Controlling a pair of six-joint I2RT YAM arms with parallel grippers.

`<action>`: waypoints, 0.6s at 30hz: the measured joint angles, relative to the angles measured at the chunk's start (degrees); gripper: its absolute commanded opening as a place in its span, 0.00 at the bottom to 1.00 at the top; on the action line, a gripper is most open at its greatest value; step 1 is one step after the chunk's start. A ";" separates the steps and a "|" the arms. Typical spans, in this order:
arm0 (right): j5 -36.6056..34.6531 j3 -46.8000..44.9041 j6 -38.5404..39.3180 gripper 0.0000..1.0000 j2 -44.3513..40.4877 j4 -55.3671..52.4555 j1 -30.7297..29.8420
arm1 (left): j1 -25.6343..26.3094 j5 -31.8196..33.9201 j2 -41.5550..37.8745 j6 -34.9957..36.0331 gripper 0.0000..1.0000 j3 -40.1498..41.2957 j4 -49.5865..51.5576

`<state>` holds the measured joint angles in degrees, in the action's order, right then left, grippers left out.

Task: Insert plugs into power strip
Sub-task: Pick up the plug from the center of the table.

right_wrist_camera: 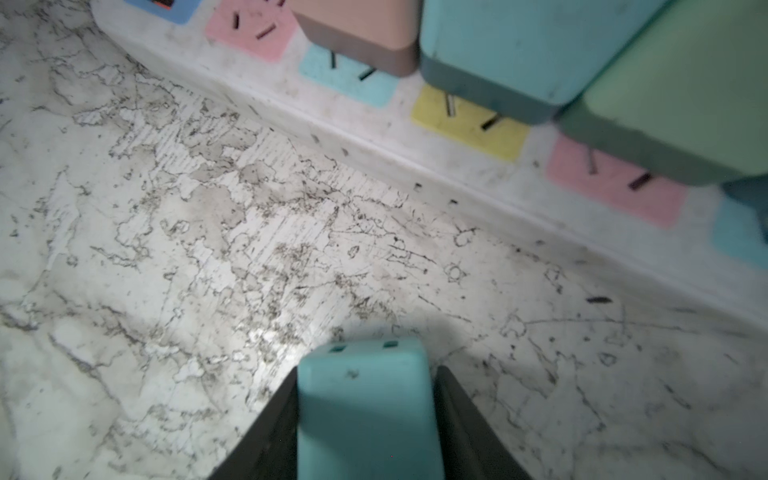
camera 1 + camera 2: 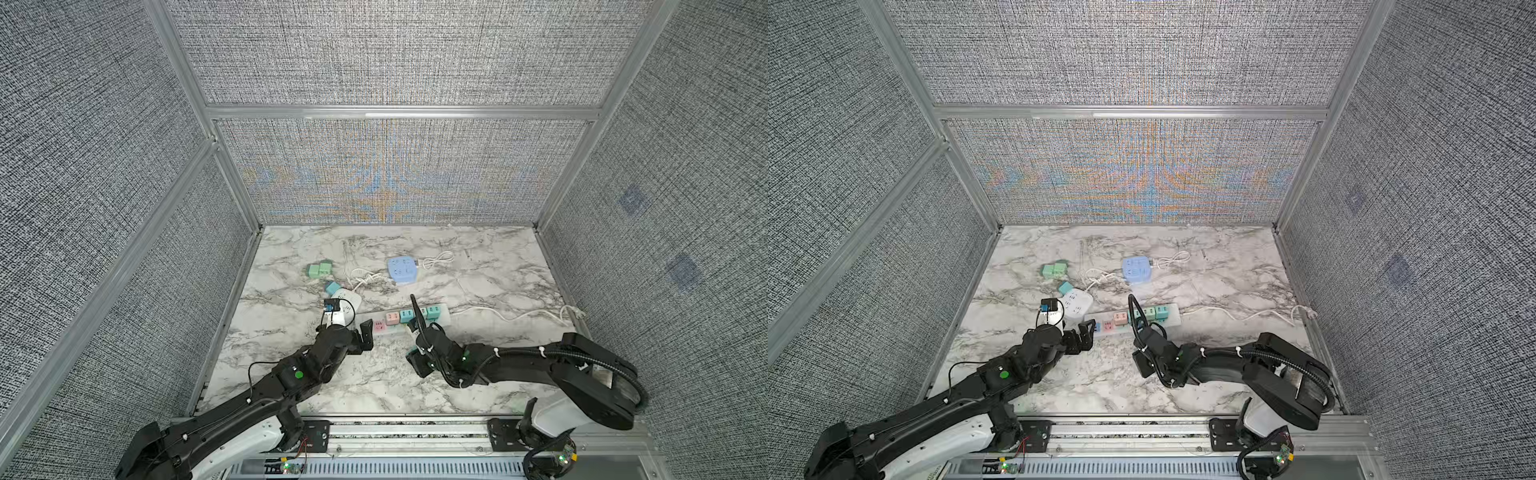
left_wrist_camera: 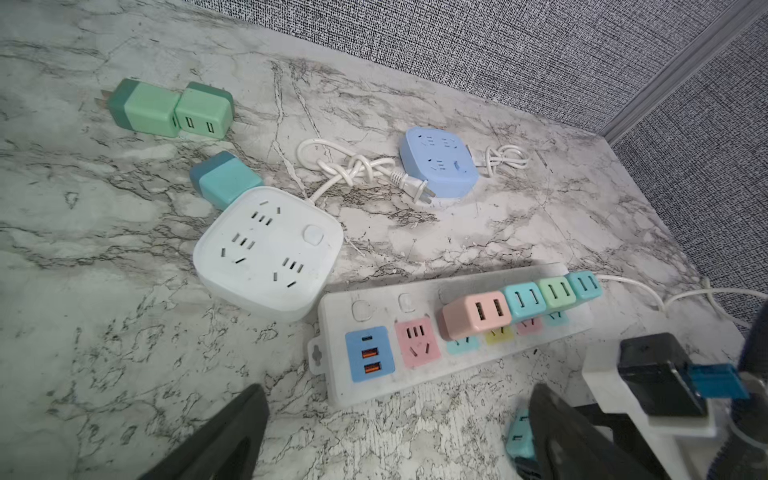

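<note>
Teal plug tight between right fingers, beside power strip; left fingers wide apart, empty

left arm: matte black links, white base shell, round green dot, thin black wire | right arm: black links, ribbed black hose, white zip ties, green light | left gripper: black tapering fingers

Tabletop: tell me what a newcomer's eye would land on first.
The long white power strip on the marble table stands out, with a pastel row of four plugs standing in it: pink, teal, green, teal. Just in front of it the right gripper is shut on another teal plug, while the left gripper hangs open by the strip's end.
</note>
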<state>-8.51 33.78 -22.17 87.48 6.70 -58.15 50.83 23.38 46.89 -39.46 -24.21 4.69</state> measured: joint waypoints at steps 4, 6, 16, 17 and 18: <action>-0.37 -0.63 0.02 0.36 -0.63 0.50 -0.39 | -0.44 -1.14 0.35 0.00 0.99 0.00 -0.52; -0.28 -1.57 0.00 0.34 -1.92 0.35 -0.50 | -0.76 -2.49 0.87 0.00 0.99 0.00 -1.05; -3.21 -9.27 4.39 0.24 -20.11 5.14 -1.40 | -1.11 -14.93 4.02 4.00 0.99 0.09 -9.01; -3.52 -10.84 5.95 0.24 -22.27 7.10 -1.68 | -1.11 -17.05 4.76 4.94 0.98 -0.15 -10.01; -3.74 -12.35 7.61 0.24 -23.98 9.14 -1.97 | -1.09 -19.23 5.77 5.64 0.97 -0.72 -10.82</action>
<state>-12.25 21.43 -14.57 63.51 15.84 -60.12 49.74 4.14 52.66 -33.82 -24.93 -6.13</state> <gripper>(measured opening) 0.417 0.986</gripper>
